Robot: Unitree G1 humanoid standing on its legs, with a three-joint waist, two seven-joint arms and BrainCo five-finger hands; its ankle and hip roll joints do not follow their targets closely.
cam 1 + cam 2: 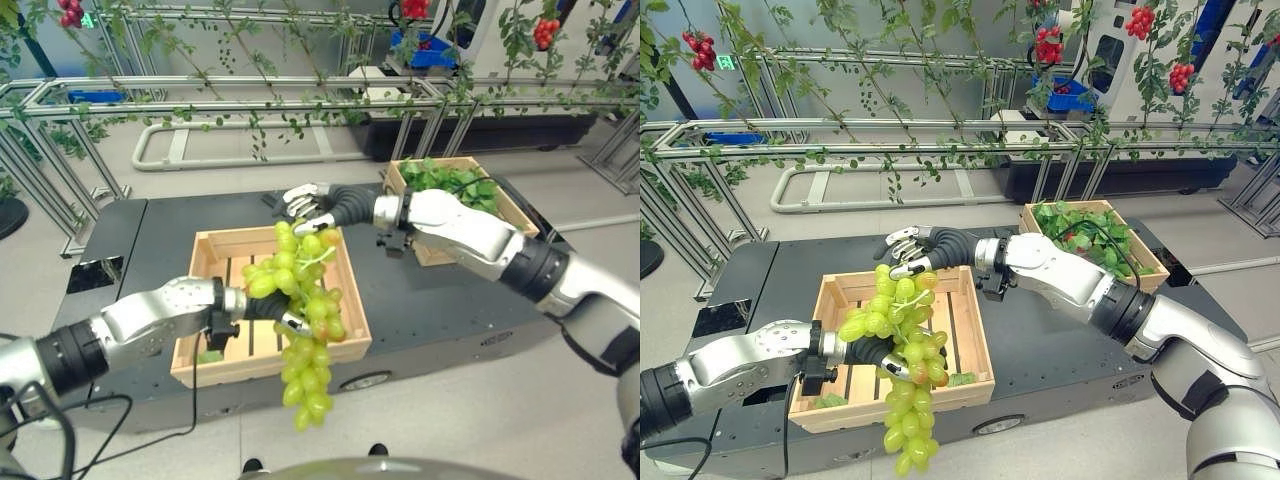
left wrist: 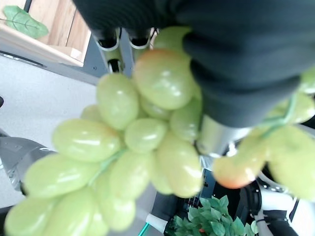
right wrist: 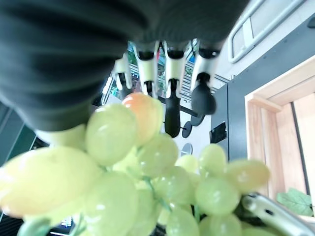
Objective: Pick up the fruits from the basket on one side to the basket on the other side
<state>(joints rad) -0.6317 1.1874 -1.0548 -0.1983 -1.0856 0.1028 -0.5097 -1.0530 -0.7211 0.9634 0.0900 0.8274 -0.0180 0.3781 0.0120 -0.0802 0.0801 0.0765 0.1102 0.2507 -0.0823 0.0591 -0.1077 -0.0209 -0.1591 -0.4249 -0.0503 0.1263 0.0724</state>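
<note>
The bunch of green grapes hangs above the near wooden crate, which stands on the dark bench. The left robot hand is still closing its fingers round the middle of the bunch. The right robot hand is at the top of the bunch with its fingers closed on it, holding it up. The second crate, filled with green leaves, stands on the bench at the robot's right, behind the right arm.
</note>
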